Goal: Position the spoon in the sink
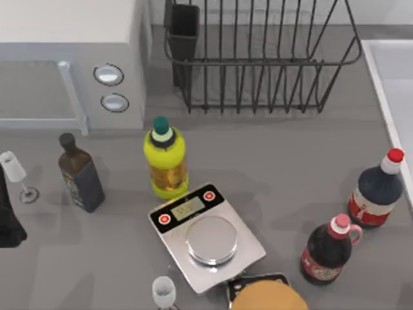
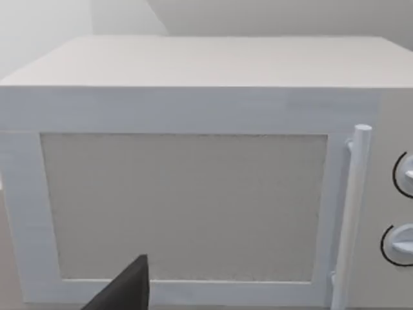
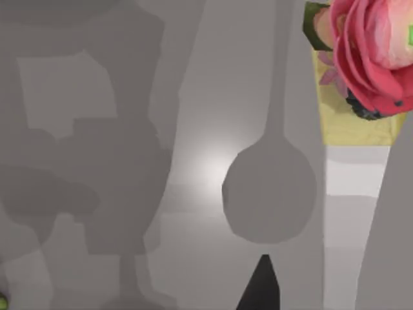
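The right wrist view looks down on a grey spoon (image 3: 270, 194) lying on a pale surface beside a pink flower (image 3: 374, 51); whether either arm's jaws are apart or together cannot be told. The left wrist view faces the microwave (image 2: 193, 194). From above, the bench (image 1: 271, 155) carries a scale (image 1: 206, 236), bottles and the dish rack (image 1: 258, 58), with the sink (image 1: 393, 77) cut off at the right edge.

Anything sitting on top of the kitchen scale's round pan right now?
Nothing visible on the scale: its round pan is bare in the top view. The yellow bottle stands just behind it. The scale's near corner is beside an orange-topped object.

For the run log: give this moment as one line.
spoon: on surface, ungrasped | sink: table's right | left arm: facing microwave
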